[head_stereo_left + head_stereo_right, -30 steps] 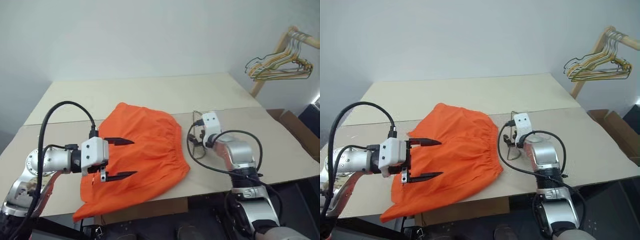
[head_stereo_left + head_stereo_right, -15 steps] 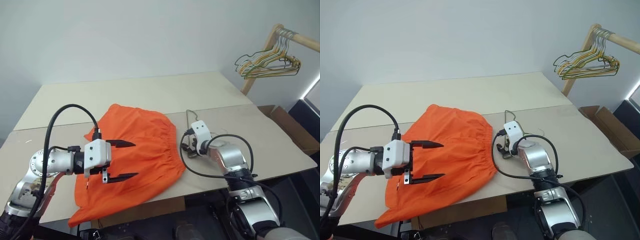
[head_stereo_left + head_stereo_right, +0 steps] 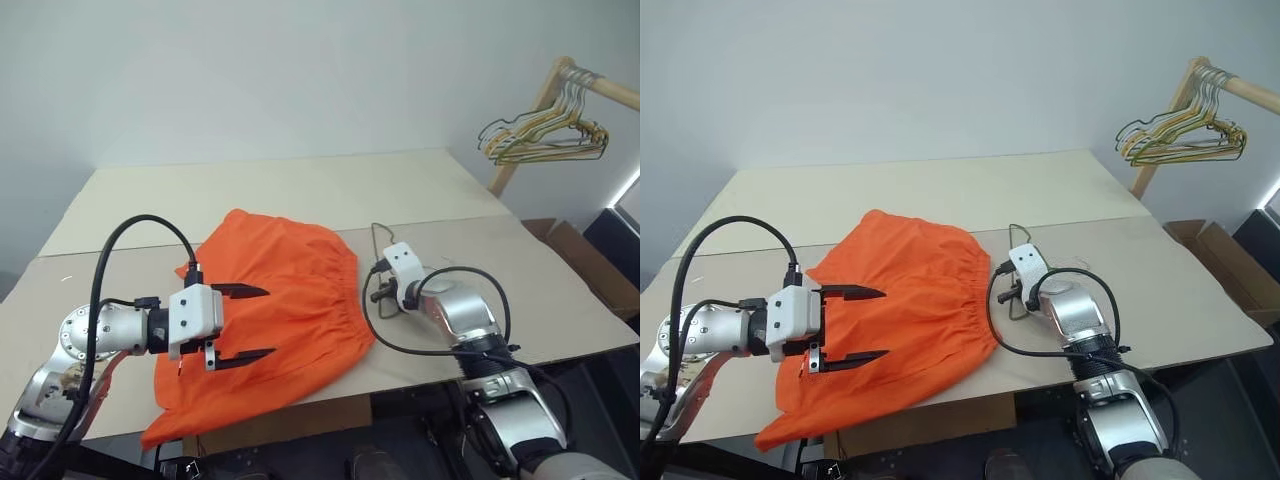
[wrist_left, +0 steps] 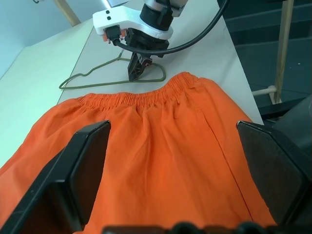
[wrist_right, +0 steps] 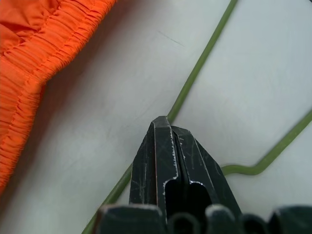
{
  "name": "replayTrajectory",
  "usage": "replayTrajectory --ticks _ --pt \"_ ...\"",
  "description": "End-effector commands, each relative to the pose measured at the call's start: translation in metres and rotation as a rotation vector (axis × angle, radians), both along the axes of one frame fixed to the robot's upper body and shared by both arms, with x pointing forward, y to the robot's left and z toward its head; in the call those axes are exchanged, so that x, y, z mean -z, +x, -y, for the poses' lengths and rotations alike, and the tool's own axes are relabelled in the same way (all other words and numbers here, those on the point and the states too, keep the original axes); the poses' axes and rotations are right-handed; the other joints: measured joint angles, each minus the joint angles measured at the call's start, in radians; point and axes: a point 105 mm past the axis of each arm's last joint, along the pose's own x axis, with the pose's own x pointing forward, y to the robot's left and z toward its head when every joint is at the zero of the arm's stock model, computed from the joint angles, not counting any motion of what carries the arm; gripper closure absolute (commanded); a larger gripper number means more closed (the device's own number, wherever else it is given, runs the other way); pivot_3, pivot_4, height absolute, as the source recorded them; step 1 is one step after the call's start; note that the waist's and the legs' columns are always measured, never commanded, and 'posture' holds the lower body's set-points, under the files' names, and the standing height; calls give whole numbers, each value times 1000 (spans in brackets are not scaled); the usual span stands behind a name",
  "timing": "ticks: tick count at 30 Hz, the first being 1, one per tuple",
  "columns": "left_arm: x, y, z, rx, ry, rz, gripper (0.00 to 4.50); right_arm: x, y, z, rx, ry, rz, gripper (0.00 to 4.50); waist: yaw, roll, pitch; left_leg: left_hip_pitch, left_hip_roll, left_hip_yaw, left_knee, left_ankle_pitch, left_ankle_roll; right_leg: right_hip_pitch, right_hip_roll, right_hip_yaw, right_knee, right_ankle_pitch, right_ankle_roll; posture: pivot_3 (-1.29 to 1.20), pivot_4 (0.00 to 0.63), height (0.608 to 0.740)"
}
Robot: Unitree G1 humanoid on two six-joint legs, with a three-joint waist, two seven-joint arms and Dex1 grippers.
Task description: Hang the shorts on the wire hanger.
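Clearly my right gripper (image 5: 163,129) has its two fingers pressed flat together right at the wire hanger (image 5: 195,73), whose thin green wire runs under the tips; I cannot tell whether the wire is actually pinched between them or just lying beneath. That is my main worry: wire this thin, lying flat on the table (image 3: 940,195), could slide out from between the closed tips or never have been caught, and a lift would then come up empty or drag the hanger sideways.

The hanger lies toward the table's right half, about midway between its front and back edges, just beside the gathered waistband of the shorts (image 3: 910,300), which are spread flat across the middle and droop over the front edge at the left corner of the fabric. If the hanger swings as it rises, a notched shoulder could snag that waistband and tug the shorts further off the edge.

My left gripper (image 3: 852,325) hangs above the shorts with its fingers spread wide, gripping nothing, so nothing pins the fabric down.
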Motion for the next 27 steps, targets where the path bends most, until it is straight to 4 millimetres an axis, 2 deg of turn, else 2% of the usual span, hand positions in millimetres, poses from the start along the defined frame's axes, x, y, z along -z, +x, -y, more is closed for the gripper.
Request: replayTrajectory --ticks 1,5,8,11,13,18,22,25,27 --pt "-10 0 0 4 11 59 0 26 -11 25 71 -41 -115 4486 3 0 -1 0 0 0 0 0 0 0 0 0 0 0 0 -68 0 740" --pt "-8 2 -1 2 21 61 0 12 -4 28 110 12 -76 4486 11 -1 -2 0 -1 1 0 0 0 1 0 -1 -1 0 0 -73 0 740" --pt "-7 3 0 2 30 62 0 -9 7 31 178 33 9 4486 22 0 -1 0 -1 1 0 0 0 1 -1 -1 -1 0 0 -76 0 740" --pt "-5 3 2 5 35 62 0 -36 16 33 333 135 72 4486 24 3 1 -2 -1 1 0 0 0 -1 -1 -1 0 0 0 -78 0 740" --pt "-4 3 2 4 39 61 0 -45 16 33 362 107 96 4486 22 7 4 -3 -1 1 0 0 0 -3 0 0 1 0 0 -79 0 740" --pt "0 3 2 0 54 62 0 -43 2 33 327 69 80 4486 21 10 5 -5 -1 1 0 0 0 -5 0 0 1 0 0 -76 0 740" --pt "2 2 0 -5 68 59 0 -28 -24 46 231 38 9 4486 30 10 5 -5 -2 1 0 0 0 -3 -1 -2 -1 0 0 -69 0 740" --pt "4 2 -1 -6 77 56 0 -23 -36 57 180 -2 -23 3816 27 11 6 -4 -2 2 0 0 0 -3 -2 -1 -1 -1 0 -76 0 740" --pt "5 2 0 -4 78 54 0 -21 -38 64 165 -26 -32 3122 24 11 6 -3 -1 2 0 0 0 -3 0 -1 -1 -1 0 -81 0 740"
